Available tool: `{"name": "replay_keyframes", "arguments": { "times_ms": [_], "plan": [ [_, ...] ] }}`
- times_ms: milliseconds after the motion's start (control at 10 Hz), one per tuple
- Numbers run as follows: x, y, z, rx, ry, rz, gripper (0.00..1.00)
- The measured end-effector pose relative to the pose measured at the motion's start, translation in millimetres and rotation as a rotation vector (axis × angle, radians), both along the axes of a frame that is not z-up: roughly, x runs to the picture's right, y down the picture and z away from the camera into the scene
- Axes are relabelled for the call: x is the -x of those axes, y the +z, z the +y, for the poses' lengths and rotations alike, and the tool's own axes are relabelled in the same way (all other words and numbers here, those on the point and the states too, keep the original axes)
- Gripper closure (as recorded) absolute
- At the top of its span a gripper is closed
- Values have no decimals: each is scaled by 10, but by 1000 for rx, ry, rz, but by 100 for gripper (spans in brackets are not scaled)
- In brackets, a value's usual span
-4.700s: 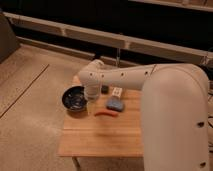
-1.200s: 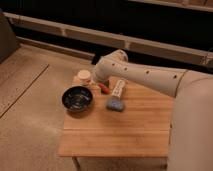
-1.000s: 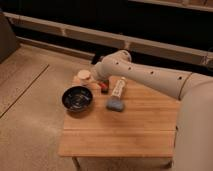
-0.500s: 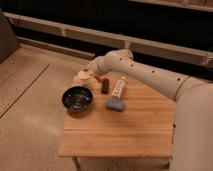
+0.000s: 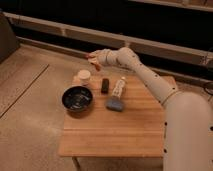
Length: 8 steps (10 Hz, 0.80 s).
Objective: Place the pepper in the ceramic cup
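Gripper (image 5: 93, 58): raised above the table's far-left corner, clamped tight on the small red pepper (image 5: 93, 62).
Small cream ceramic cup (image 5: 84, 76): upright on the light wooden table (image 5: 115, 132), below and slightly left of the gripper — apart from it.
Wide dark round bowl (image 5: 77, 98): just in front of the cup.
Small dark upright block (image 5: 105, 85): right of the cup.
Blue-grey rectangular pad (image 5: 115, 104): right of the bowl.

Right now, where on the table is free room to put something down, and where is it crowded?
The near half of the wooden table, in front of the dark bowl and blue pad, is bare. The far left is crowded: ceramic cup, dark block, white tube. The claw, shut on the pepper, hangs above the cup.
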<state>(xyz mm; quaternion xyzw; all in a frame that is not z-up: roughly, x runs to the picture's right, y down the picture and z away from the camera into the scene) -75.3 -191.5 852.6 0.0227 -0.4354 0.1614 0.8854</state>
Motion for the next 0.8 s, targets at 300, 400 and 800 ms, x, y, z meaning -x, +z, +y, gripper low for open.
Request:
{"name": "replay_keyframes", "arguments": {
  "times_ms": [300, 400, 800],
  "plan": [
    [155, 45, -155, -15, -14, -15, 100],
    [307, 60, -174, -14, -27, -33, 100],
    [623, 156, -80, 23, -71, -58, 100]
  ]
}}
